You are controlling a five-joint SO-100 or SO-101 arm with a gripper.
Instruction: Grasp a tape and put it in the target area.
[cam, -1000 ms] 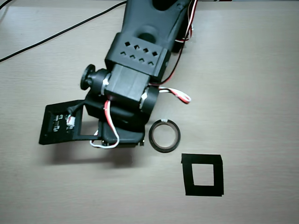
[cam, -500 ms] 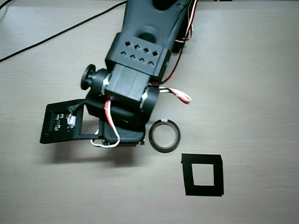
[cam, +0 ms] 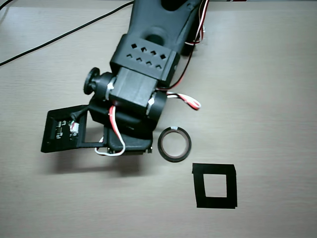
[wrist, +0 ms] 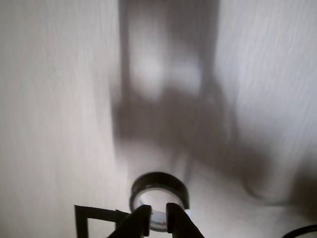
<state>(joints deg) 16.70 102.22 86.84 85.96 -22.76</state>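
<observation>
Starting at the left of the overhead view, I am seeing the black camera bracket (cam: 62, 131) sticking out sideways from the arm (cam: 143, 74), presumably so the lens looks along the fingers. The arm is bending low over the table (cam: 277, 74) and hiding its own gripper from above.

Just to the right of it, the tape (cam: 174, 144) is lying flat on the table, hole upward, its left edge right against the arm's lowest part. That flat lie is leaving only the ring's wall to take hold of. Further right and lower, apart from the roll, the black square outline (cam: 214, 186) is marking what I am taking to be the target area.

In the wrist view the gripper (wrist: 158, 214) is showing its fingers (wrist: 138, 223) drawn narrow, held above the table, not yet around the wall of the tape (wrist: 159, 188). They are not pinching it yet. A corner of the square outline (wrist: 81, 218) is peeking in at the lower left.

I am finding no brand, label or readable writing anywhere.
</observation>
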